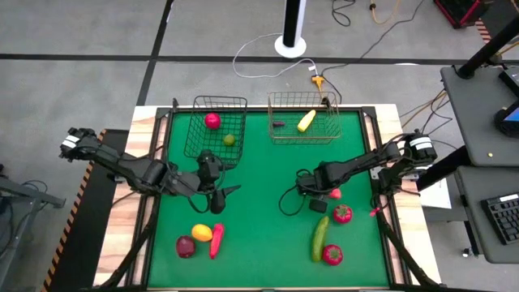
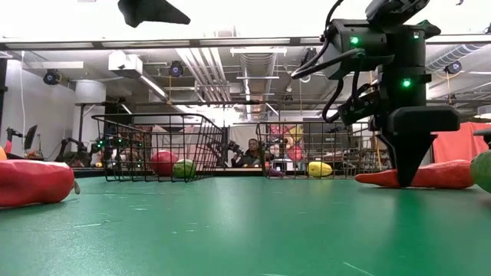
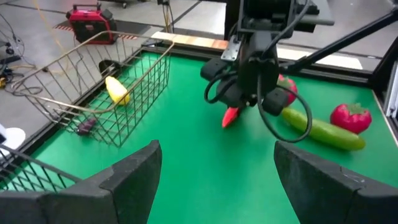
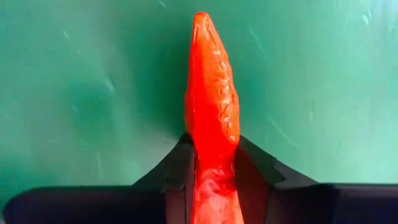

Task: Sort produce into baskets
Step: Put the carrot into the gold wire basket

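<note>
On the green bench [image 1: 259, 203], near the silvery basket [image 1: 304, 128], the right pincer [image 4: 211, 180] pinches a red carrot [image 4: 211, 106] around its middle; it looks light, stiff, slippery.

We see the right gripper [image 1: 324, 195] low at centre right of the green felt surface [image 1: 259, 235], beside a long green toy cucumber [image 1: 319, 238].
</note>
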